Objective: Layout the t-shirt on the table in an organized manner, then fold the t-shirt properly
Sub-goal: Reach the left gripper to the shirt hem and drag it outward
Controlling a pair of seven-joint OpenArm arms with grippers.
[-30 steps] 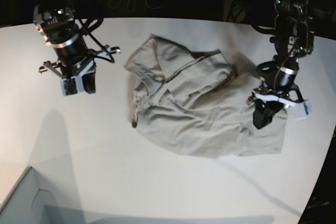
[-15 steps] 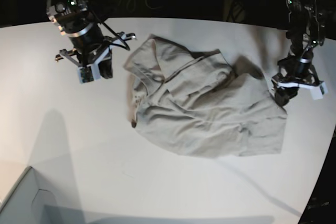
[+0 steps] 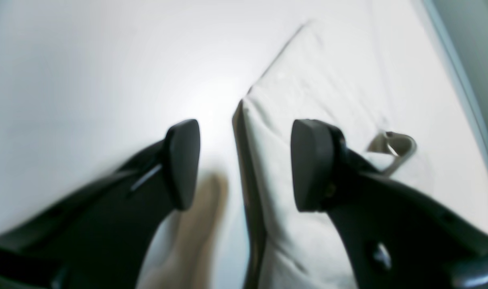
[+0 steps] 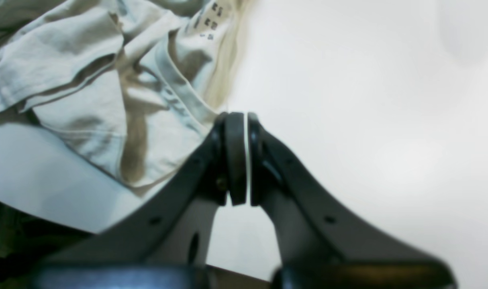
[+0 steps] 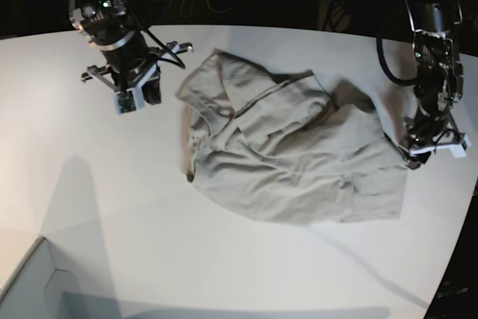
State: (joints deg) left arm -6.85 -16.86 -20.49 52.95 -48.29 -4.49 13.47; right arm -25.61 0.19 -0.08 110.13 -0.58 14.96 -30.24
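At the t-shirt's (image 5: 291, 155) edge, the left hand (image 3: 244, 164) has dropped lower, spread; the right hand (image 4: 241, 158) stays pressed together.

From above, light falls bright on the table (image 5: 239, 259), and beyond its far edge all is dark. My arms throw long soft shadows on it, toward its near edge. In my left wrist view the table glares white and everything is blurred. In my right wrist view the t-shirt (image 4: 107, 92) is fairly sharp, with clear edges.
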